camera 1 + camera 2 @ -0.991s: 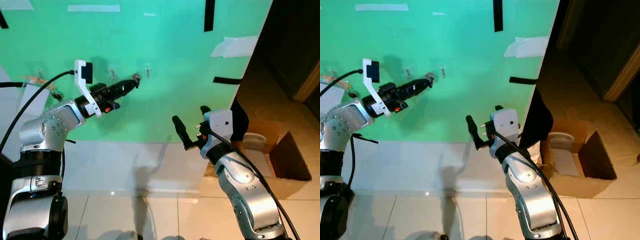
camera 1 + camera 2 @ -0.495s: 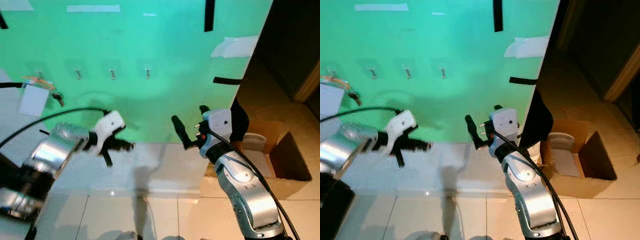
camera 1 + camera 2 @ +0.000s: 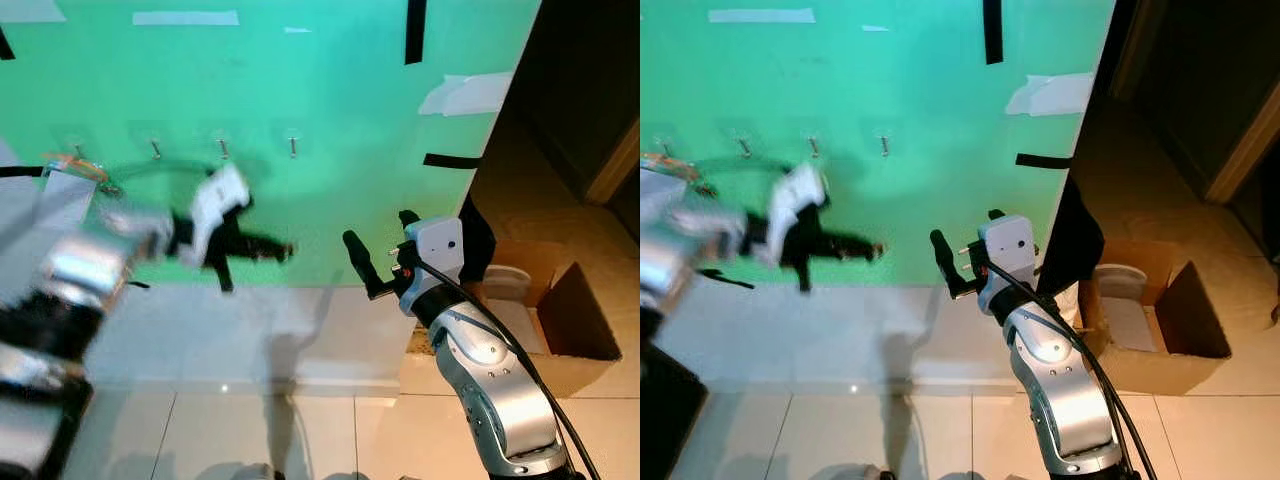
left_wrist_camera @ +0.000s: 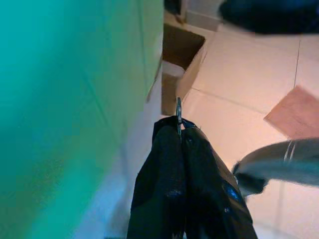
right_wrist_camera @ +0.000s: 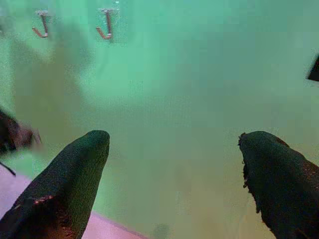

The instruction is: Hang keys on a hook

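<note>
left gripper [image 3: 285, 249] blurred in front of the green wall [image 3: 330, 90], fingers pressed together on a thin metal piece.

in the left wrist view the two black fingers [image 4: 167, 169] lay closed against each other with a sliver of metal, probably a key [image 4: 178, 115], sticking out past their tips; no more of it could be made out. three small hooks [image 3: 223, 149] sat on the wall above the left gripper, well apart from it. a further bunch of keys with a white tag [image 3: 75, 170] hung off to its outer side. the right gripper [image 3: 380, 250] was held up beside it, fingers spread wide and empty, facing the wall. a cardboard box [image 3: 560, 320] stood on the floor beyond the right arm.
</note>
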{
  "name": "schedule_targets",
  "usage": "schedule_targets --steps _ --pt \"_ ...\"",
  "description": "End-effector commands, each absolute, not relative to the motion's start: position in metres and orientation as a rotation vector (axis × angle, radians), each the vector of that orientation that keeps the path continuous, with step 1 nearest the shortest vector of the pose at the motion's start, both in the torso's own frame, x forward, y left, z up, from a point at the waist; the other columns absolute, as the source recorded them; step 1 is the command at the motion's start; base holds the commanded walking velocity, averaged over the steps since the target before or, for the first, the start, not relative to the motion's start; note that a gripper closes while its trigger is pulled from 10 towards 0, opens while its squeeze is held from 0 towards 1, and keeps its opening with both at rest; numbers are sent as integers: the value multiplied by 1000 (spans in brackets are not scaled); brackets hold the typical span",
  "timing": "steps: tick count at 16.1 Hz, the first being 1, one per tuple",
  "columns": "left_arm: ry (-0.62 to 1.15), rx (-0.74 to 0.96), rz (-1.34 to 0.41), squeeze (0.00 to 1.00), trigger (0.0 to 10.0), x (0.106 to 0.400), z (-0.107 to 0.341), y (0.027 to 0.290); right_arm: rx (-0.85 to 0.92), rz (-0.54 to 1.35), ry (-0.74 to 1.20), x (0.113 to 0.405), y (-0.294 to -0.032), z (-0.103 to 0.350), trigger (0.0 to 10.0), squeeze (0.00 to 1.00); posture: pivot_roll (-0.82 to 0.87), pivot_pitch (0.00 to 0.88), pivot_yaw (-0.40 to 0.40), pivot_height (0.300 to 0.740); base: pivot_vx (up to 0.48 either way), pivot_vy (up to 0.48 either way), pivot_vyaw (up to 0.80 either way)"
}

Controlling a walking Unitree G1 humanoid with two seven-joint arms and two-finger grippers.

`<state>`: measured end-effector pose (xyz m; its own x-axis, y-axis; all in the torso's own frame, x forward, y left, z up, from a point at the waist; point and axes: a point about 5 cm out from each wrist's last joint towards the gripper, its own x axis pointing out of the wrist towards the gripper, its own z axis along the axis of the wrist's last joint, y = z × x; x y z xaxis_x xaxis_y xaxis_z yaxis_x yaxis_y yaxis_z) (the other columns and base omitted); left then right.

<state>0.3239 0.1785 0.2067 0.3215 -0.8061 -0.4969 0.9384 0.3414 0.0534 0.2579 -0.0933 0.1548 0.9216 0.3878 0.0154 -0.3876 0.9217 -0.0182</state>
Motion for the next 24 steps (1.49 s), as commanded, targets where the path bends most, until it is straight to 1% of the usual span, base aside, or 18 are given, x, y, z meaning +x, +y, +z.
schedule_targets --steps 1,3,7,8,9,11,12,13,14,15,16,17,18,19,20,22,24 --pt "390 420 -1161 0 10000 329 217 186 -24 402 -35 261 -92 157 10000 0 38 0 58 740 0 0 0" --pt "316 456 -1140 0 10000 339 237 187 -24 405 -36 261 -91 157 10000 0 40 0 55 740 0 0 0" --pt "254 537 -1090 0 10000 359 259 190 -26 407 -39 262 -91 158 10000 0 35 0 57 740 0 0 0" --pt "229 525 -1084 0 10000 363 264 189 -26 405 -39 262 -92 158 10000 0 35 0 57 740 0 0 0" --pt "207 508 -1084 0 10000 365 268 187 -26 403 -38 262 -92 158 10000 0 35 0 57 740 0 0 0" --pt "112 284 -1101 0 10000 368 285 181 -26 402 -37 260 -92 157 10000 0 30 0 62 740 0 0 0" --pt "159 366 -1091 0 10000 368 278 182 -26 402 -36 260 -92 157 10000 0 31 0 61 740 0 0 0" --pt "289 668 -1099 0 10000 364 253 192 -26 402 -34 259 -91 157 10000 0 34 0 60 740 0 0 0" --pt "290 557 -1157 0 10000 362 249 187 -26 404 -33 259 -91 156 10000 0 29 0 63 740 0 0 0" --pt "232 339 -1188 0 10000 362 260 177 -29 406 -33 259 -91 156 10000 0 31 0 61 740 0 0 0" --pt "263 492 -1152 0 10000 364 254 180 -29 406 -33 259 -91 156 10000 0 35 0 55 740 0 0 0" --pt "238 446 -1149 0 10000 366 255 177 -27 407 -38 260 -91 157 10000 0 34 0 54 740 0 0 0" --pt "189 343 -1155 0 10000 367 263 173 -14 410 -48 261 -91 160 10000 0 30 0 57 740 0 0 0" --pt "91 192 -1179 0 10000 368 279 164 13 448 -90 262 -89 169 10000 0 30 0 55 740 0 0 0" --pt "42 95 -1199 0 10000 367 286 159 39 499 -139 261 -86 180 10000 0 30 0 52 740 0 0 0" --pt "28 -5 -1192 0 10000 368 283 152 37 583 -229 259 -77 200 10000 0 30 0 47 740 0 0 0" --pt "61 -31 -1198 0 10000 365 269 140 39 591 -308 262 -69 220 10000 0 28 0 43 740 0 0 0"
